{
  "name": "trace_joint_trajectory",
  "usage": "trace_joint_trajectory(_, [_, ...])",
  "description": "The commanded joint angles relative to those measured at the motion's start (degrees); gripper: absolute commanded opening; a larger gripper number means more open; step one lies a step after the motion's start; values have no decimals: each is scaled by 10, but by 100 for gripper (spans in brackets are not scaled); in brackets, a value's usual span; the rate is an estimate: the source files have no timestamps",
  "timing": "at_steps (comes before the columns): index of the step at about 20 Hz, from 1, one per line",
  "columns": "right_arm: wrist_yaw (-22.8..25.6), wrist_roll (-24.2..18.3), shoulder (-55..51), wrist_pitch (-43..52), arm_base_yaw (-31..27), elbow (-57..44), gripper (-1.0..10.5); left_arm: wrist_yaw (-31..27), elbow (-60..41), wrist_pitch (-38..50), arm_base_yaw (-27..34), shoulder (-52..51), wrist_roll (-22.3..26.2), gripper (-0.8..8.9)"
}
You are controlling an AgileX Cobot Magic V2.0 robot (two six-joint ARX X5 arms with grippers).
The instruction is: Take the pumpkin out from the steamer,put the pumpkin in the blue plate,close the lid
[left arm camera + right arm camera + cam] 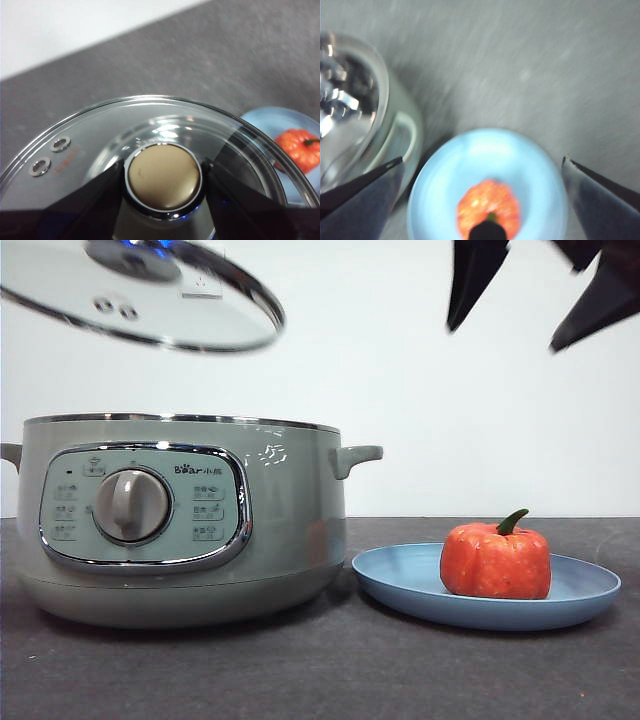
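Observation:
The orange-red pumpkin (496, 560) sits upright in the blue plate (400, 585), to the right of the sage-green steamer (180, 520), which is uncovered. My left gripper (164, 182) is shut on the knob (164, 181) of the glass lid (150, 302) and holds the lid tilted high above the steamer's left side. My right gripper (530, 300) is open and empty, high above the plate. In the right wrist view the pumpkin (489, 205) and plate (540, 170) lie below it, with the steamer (400, 135) beside them. The left wrist view shows the pumpkin (300, 147) on the plate (265, 122) beyond the lid (95, 135).
The dark grey table (320, 670) runs under the steamer and plate. A white wall stands behind. The steamer's right handle (355, 455) sticks out over the plate's left rim.

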Motion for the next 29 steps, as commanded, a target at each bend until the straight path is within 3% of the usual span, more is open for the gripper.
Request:
trace_joint_trajectory(1, [30,-2,-28,-1,0,-5,535,19,7,33,-1,29,5,-9])
trace_joint_trajectory(11, [45,-2,-74,-9,0,-5,535,28,7,67,-17,128,5,-9])
trace_joint_trajectory(29, [43,-2,-74,-10,0,-5,535,23,6,26,-33,158,5,0])
